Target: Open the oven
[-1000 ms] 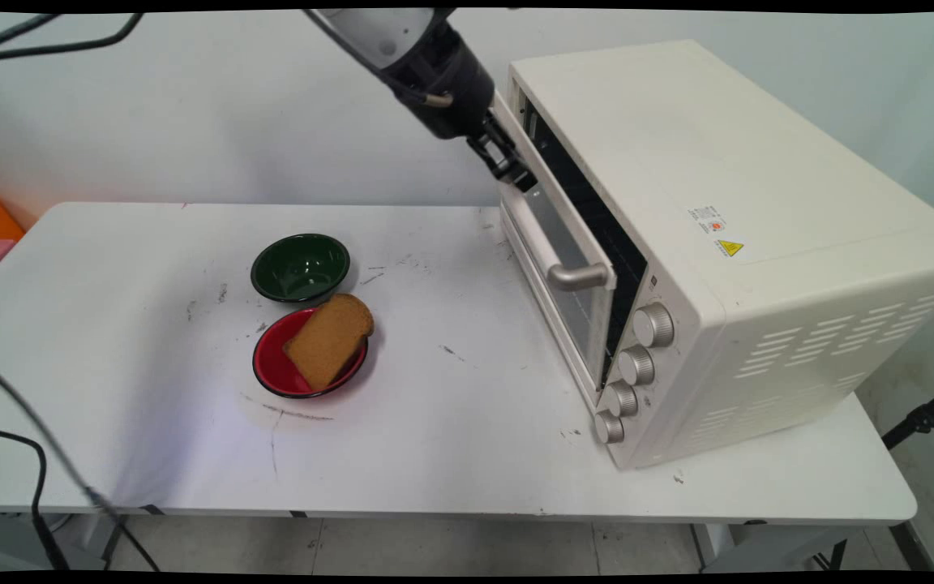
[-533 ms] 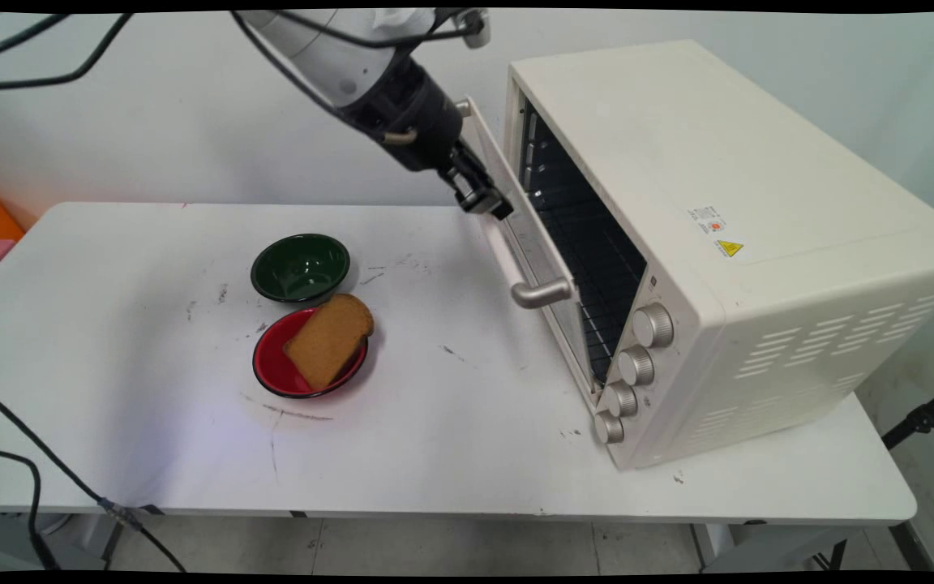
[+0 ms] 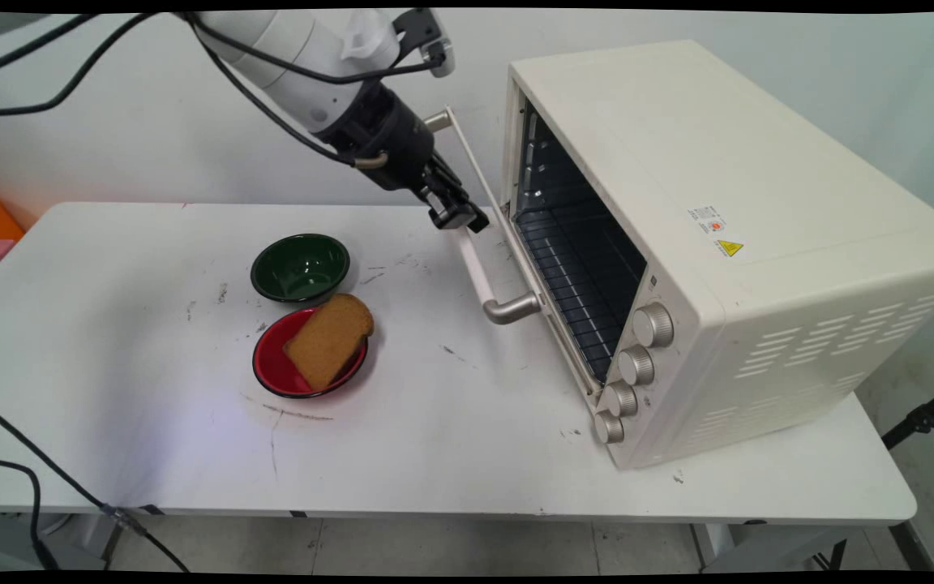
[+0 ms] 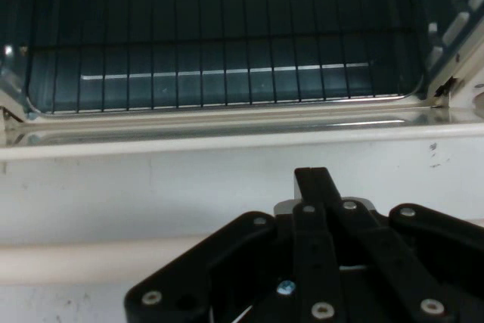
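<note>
Gripper (image 3: 457, 217) hooked behind oven door handle (image 3: 479, 268), door (image 4: 227, 179) half down. One oven (image 3: 710, 243) at table's (image 3: 451, 454) right end; two bowls, green (image 3: 300, 267) and red (image 3: 272, 361); one toast slice (image 3: 329, 339).

So on the white table (image 3: 451, 454) there's one toaster oven (image 3: 726, 243) with four knobs (image 3: 633, 365) down its front, two bowls, one green (image 3: 301, 266) and one red (image 3: 305, 361), plus one slice of bread (image 3: 329, 339). One robot gripper (image 3: 457, 215) too.
</note>
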Controlling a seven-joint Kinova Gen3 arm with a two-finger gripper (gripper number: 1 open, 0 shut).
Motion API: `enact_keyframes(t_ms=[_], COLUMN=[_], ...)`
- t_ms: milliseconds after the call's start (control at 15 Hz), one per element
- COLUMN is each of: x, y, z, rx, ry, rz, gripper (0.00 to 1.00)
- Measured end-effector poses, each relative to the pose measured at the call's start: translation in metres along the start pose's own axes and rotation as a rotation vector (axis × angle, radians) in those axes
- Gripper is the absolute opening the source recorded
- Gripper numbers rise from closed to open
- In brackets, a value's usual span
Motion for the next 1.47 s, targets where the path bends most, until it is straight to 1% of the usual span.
enact_keyframes(t_ms=[333, 867, 1467], x=[-0.022, -0.064, -0.109], y=[-0.008, -0.015, -0.023], z=[-0.002, 0.003, 0.017], rx=[0.013, 0.009, 0.01], ry=[0.014, 0.035, 0.076], rz=[-0.018, -0.032, -0.01], gripper=[0.0, 0.0, 0.0])
